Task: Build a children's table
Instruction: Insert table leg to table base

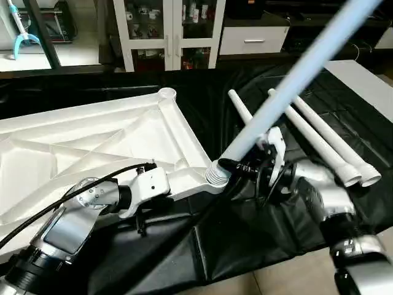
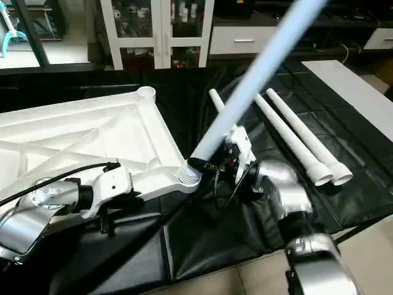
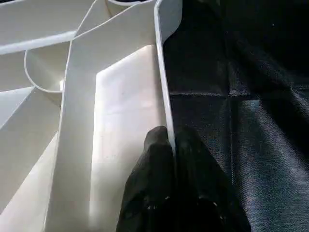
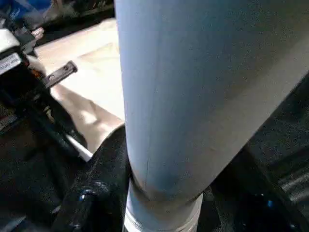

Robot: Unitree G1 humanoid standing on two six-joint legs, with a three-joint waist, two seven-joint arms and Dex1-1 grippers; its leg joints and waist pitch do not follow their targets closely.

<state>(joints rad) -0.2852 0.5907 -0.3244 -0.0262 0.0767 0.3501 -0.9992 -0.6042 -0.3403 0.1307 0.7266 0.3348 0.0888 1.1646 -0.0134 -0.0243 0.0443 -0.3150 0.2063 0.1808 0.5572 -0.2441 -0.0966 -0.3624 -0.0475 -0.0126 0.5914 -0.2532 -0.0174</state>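
Observation:
The children's table top (image 1: 92,141) lies upside down on black cloth, its ribbed underside facing up. My left gripper (image 3: 170,140) is shut on the top's thin side rim near the front corner, one finger (image 3: 152,159) inside the rim and one outside. A long white leg (image 1: 288,80) slants up toward the back right. Its ribbed lower end (image 1: 216,174) sits at the top's front corner socket. My right gripper (image 1: 238,165) is shut around this leg just above that end, a black finger (image 4: 104,179) pressed against the tube. Three more legs (image 1: 319,135) lie on the cloth to the right.
The far corner socket (image 1: 166,94) stands unfilled. A white glass-door cabinet (image 1: 169,31) and a drawer unit (image 1: 253,40) stand behind the work area. A white board (image 1: 362,80) lies at the far right. The black cloth (image 1: 233,246) ends at bare floor near the front.

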